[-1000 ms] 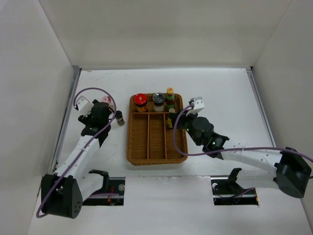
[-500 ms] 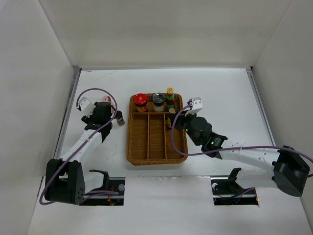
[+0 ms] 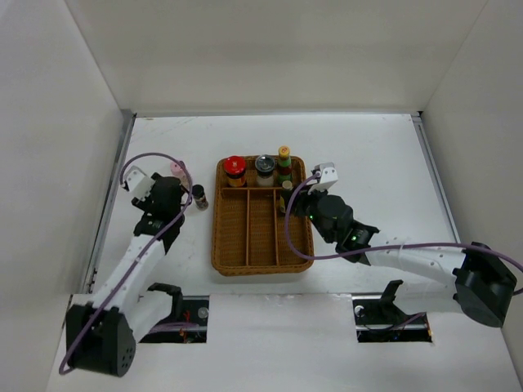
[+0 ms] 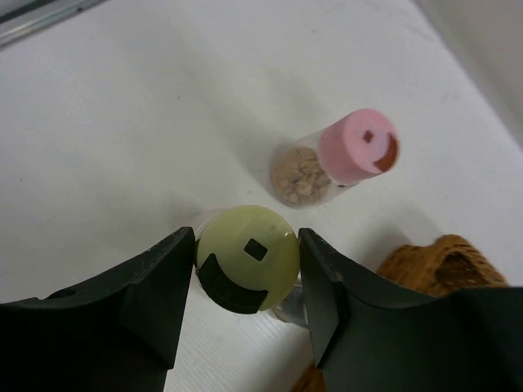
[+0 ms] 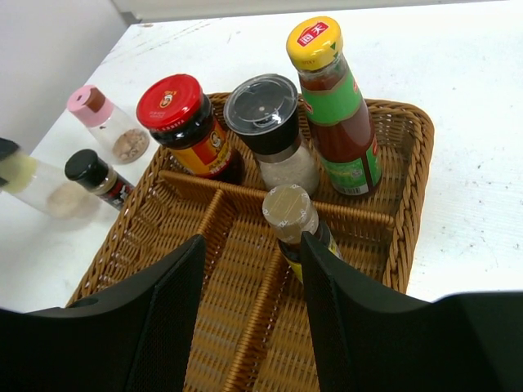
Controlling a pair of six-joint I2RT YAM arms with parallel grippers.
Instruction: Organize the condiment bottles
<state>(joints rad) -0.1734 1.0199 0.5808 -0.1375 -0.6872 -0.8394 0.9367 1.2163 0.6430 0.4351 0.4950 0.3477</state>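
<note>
The left gripper (image 4: 246, 245) pinches the pale-green-lidded jar (image 4: 248, 260) by its lid. Just beyond stands the pink-lidded jar (image 4: 343, 155), holding tan powder. The right gripper (image 5: 252, 241) hangs spread around the silver-lidded bottle (image 5: 286, 211) in the right slot of the wicker tray (image 5: 413, 163). Behind stand the red-lidded jar (image 5: 170, 102), the black-topped jar (image 5: 261, 102) of white grains, and the yellow-capped bottle (image 5: 315, 41), green-labelled, with a red logo on its cap.

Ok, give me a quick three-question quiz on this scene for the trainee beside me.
1. True or false: the pink-lidded jar stands on the table, outside the wicker tray.
2. Short answer: what sits between the left tool's fingers?
3. Bottles standing in the tray's far compartment: A two, B three, C five?
Key: 1 true; 2 the pale-green-lidded jar; 3 B.
</note>
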